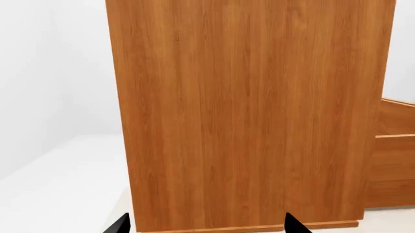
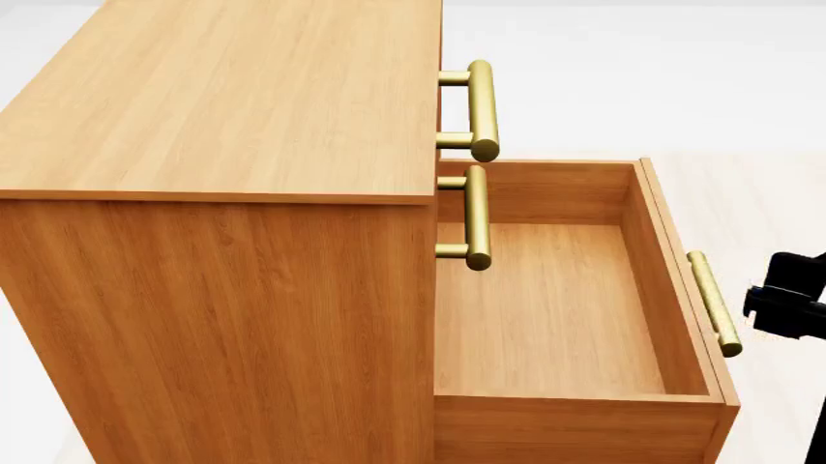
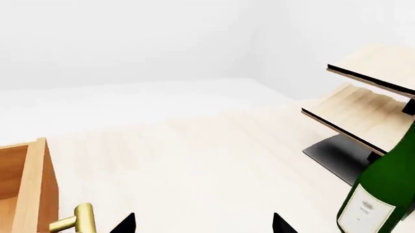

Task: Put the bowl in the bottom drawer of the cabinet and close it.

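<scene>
The bowl is out of view in every frame. The honey-brown cabinet (image 2: 232, 97) fills the head view's left. Its bottom drawer (image 2: 555, 309) stands pulled out and holds nothing; its brass handle (image 2: 714, 302) runs along the front. My right gripper (image 3: 203, 227) is open with nothing between its fingers, just beyond that handle (image 3: 77, 219), and its black body (image 2: 787, 302) shows at the head view's right edge. My left gripper (image 1: 207, 228) is open, facing the cabinet's plain side panel (image 1: 246, 111) at close range.
The two upper drawers are shut, their brass handles (image 2: 481, 97) (image 2: 475, 217) overhanging the open drawer's back. In the right wrist view a green wine bottle (image 3: 382, 194) stands on the pale floor beside a pale wooden rack (image 3: 366, 97) on a dark base.
</scene>
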### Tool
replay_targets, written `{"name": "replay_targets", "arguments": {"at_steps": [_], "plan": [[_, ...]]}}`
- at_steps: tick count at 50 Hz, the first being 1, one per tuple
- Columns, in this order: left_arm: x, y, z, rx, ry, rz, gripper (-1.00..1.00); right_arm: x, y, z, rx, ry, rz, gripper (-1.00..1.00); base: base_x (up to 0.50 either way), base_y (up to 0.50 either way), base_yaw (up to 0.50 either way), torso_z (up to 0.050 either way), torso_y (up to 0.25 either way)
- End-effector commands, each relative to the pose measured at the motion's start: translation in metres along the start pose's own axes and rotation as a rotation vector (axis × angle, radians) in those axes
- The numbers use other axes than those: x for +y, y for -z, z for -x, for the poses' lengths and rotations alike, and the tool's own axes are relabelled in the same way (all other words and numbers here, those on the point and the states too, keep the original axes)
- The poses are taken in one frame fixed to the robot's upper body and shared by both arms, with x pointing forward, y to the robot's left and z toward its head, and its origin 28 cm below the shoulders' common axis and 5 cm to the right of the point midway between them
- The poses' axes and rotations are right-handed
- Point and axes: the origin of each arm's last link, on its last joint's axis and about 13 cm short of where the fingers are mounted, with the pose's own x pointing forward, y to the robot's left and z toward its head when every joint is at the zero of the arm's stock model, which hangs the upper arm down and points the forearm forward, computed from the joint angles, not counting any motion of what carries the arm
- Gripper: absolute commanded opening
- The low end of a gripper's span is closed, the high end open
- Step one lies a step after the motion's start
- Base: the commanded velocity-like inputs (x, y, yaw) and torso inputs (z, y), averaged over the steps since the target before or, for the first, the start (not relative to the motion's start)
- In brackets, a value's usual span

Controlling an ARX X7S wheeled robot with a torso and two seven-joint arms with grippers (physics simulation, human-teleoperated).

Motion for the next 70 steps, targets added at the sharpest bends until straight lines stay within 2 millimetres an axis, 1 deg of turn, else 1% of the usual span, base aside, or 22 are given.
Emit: {"name": "replay_targets", "arguments": {"at_steps": [1, 6, 9, 11, 12, 14, 26, 30, 37, 44, 49, 56, 57, 65, 70], "plan": [[0.000, 0.000, -0.001, -0.004, 0.008, 0.003, 1.00, -0.010, -0.001, -0.006, -0.002, 0.102, -0.031, 1.00, 0.00, 0.00, 0.00, 0.000, 0.000], [0.000, 0.000, -0.002, -0.004, 0.008, 0.005, 1.00, -0.013, 0.004, -0.010, 0.007, 0.160, -0.012, 1.00, 0.00, 0.00, 0.00, 0.000, 0.000], [0.000, 0.001, -0.002, -0.005, 0.007, 0.007, 1.00, -0.016, 0.008, -0.014, 0.035, 0.217, -0.033, 1.00, 0.00, 0.00, 0.00, 0.000, 0.000], [0.000, 0.002, -0.003, -0.005, 0.007, 0.007, 1.00, -0.018, 0.009, -0.016, 0.042, 0.224, -0.031, 1.00, 0.00, 0.00, 0.00, 0.000, 0.000], [-0.001, 0.007, -0.002, -0.008, 0.007, 0.009, 1.00, -0.019, 0.010, -0.016, -0.001, 0.242, -0.057, 1.00, 0.00, 0.00, 0.00, 0.000, 0.000], [-0.001, 0.008, -0.002, -0.009, 0.007, 0.012, 1.00, -0.021, 0.011, -0.017, -0.008, 0.274, -0.070, 1.00, 0.00, 0.00, 0.00, 0.000, 0.000], [-0.001, 0.010, -0.003, -0.011, 0.008, 0.013, 1.00, -0.028, 0.020, -0.021, 0.003, 0.330, -0.044, 1.00, 0.00, 0.00, 0.00, 0.000, 0.000], [-0.001, 0.011, -0.003, -0.012, 0.008, 0.012, 1.00, -0.031, 0.023, -0.023, 0.015, 0.380, -0.046, 1.00, 0.00, 0.00, 0.00, 0.000, 0.000], [-0.001, 0.011, -0.002, -0.012, 0.009, 0.011, 1.00, -0.034, 0.027, -0.025, 0.035, 0.440, -0.092, 1.00, 0.00, 0.00, 0.00, 0.000, 0.000], [-0.001, 0.010, 0.000, -0.013, 0.009, 0.012, 1.00, -0.037, 0.031, -0.027, 0.040, 0.520, -0.070, 1.00, 0.00, 0.00, 0.00, 0.000, 0.000], [-0.001, 0.009, 0.000, -0.013, 0.009, 0.014, 1.00, -0.039, 0.034, -0.029, 0.081, 0.527, -0.113, 1.00, 0.00, 0.00, 0.00, 0.000, 0.000], [-0.001, 0.010, 0.000, -0.013, 0.009, 0.009, 1.00, -0.044, 0.040, -0.031, 0.108, 0.614, -0.132, 1.00, 0.00, 0.00, 0.00, 0.000, 0.000], [0.000, 0.005, -0.002, -0.012, 0.009, 0.009, 1.00, -0.045, 0.041, -0.032, 0.122, 0.635, -0.137, 1.00, 0.00, 0.00, 0.00, 0.000, 0.000], [-0.001, 0.002, -0.002, -0.012, 0.009, 0.007, 1.00, -0.048, 0.042, -0.034, 0.133, 0.679, -0.133, 1.00, 0.00, 0.00, 0.00, 0.000, 0.000], [-0.001, 0.004, -0.003, -0.012, 0.009, 0.007, 1.00, -0.050, 0.046, -0.035, 0.152, 0.714, -0.118, 1.00, 0.00, 0.00, 0.00, 0.000, 0.000]]}}
